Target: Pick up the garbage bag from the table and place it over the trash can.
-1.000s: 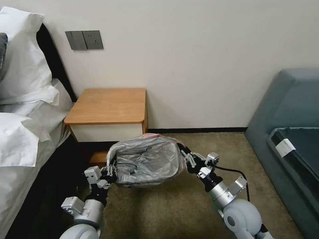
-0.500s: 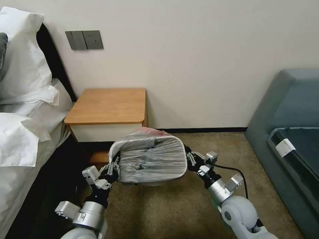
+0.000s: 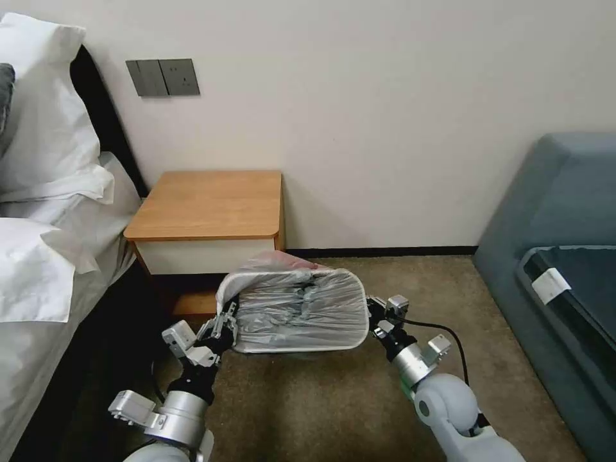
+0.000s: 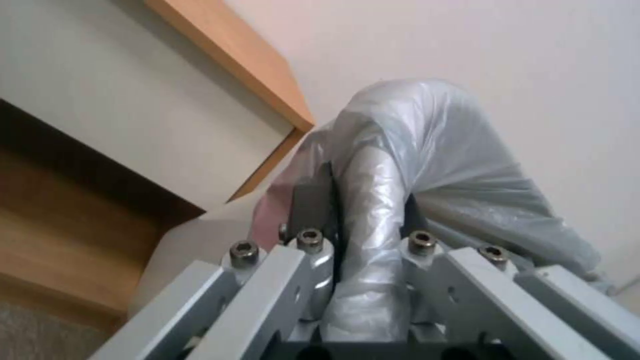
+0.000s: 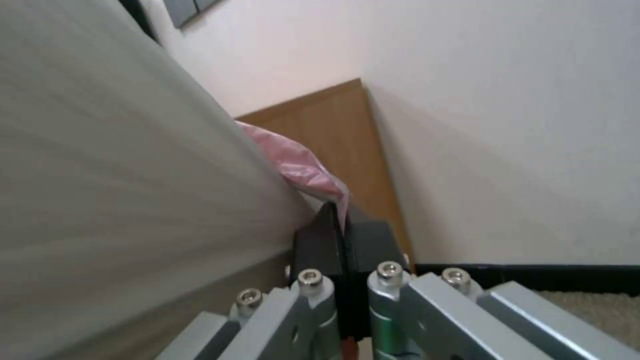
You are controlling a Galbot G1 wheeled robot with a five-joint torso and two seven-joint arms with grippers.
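We have the garbage bag (image 3: 301, 308) off the table (image 3: 208, 205) and drawn down over the trash can (image 3: 346, 337), which we hold up off the carpet (image 3: 333, 410) just in front of the table's right front corner. The tabletop is bare wood. In the head view the grey film lines the mouth of the bin and wraps its rolled rim along the near and right edges, with only the carpet showing below it; a puff of pink rim film sits bunched at the far edge, toward the table.

Our left gripper (image 3: 226, 321) is at the bin's left end, its fingers closed on the bin's rim with the bag over it; the left wrist view shows the film (image 4: 373, 200) running between the two pads. Our right gripper (image 3: 372, 308) is at the bin's right end, its black pads (image 5: 340, 240) closed on a strip of pink rim film (image 5: 300, 167), with the bin wall (image 5: 120, 175) right beside them.

By our reading the pick-up is done and the covering is mostly done. What is left is to settle the rim all the way round and let go. The far edge and the left corner are partly hidden by bunched film, so we cannot tell whether the bag is seated there; it may need another tug.
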